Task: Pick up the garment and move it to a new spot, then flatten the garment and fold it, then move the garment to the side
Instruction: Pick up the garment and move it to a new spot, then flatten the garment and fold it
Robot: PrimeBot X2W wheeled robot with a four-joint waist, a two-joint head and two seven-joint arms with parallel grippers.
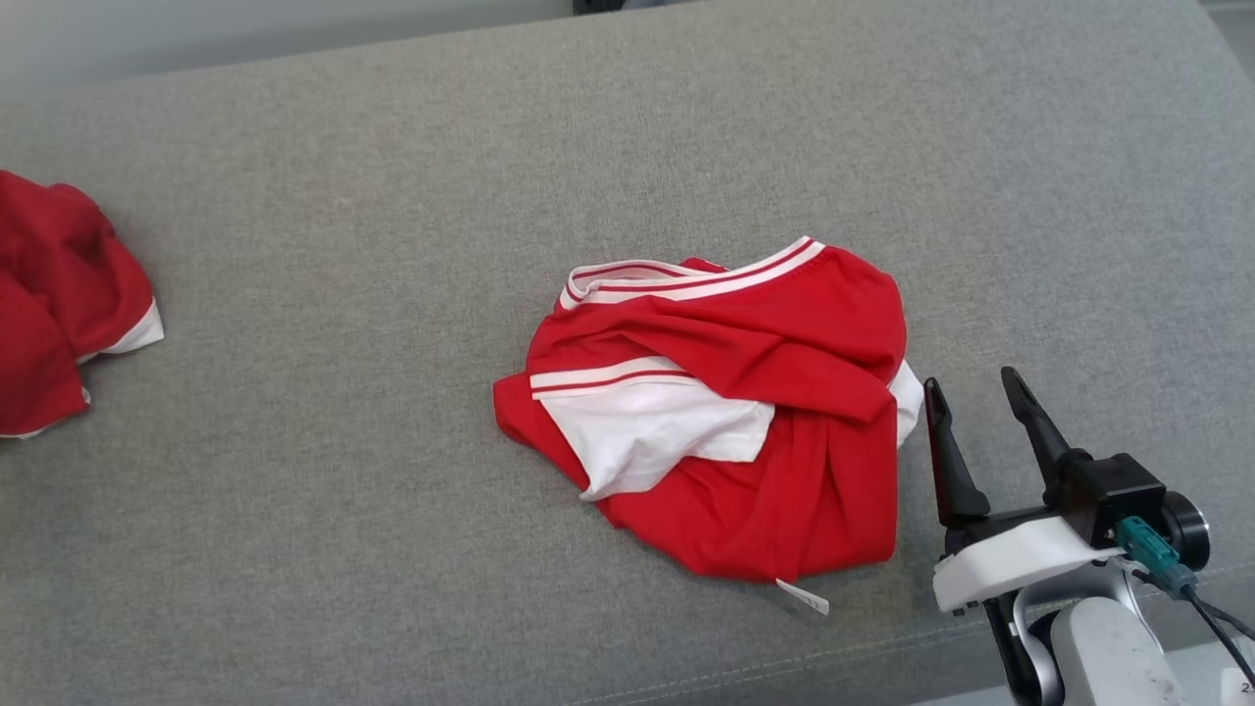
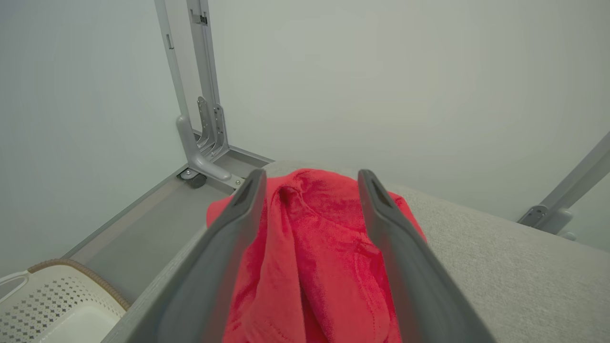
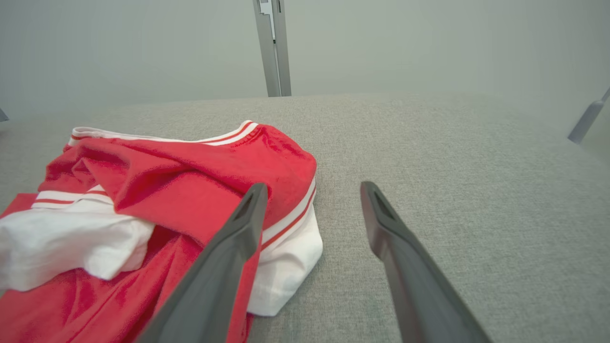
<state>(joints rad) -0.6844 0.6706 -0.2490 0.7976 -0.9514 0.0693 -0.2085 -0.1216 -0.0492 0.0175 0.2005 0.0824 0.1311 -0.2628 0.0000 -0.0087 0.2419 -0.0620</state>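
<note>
While the crumpled red-and-white garment [image 1: 716,422] lay centrally, just left of the open-jawed right gripper [image 1: 971,382], a careless pinch could catch several layers; the left gripper [image 2: 310,178] gaped over another red garment [image 1: 59,294].

Nothing legible turned up. The small white tag [image 1: 802,596] at the near edge of the red and white garment [image 1: 784,471] was too small for any print to be made out. On the pale patch [image 1: 1237,679] in the head view's bottom right corner sat a dark mark, perhaps a digit, but it was cut off at the edge and could not be read.
</note>
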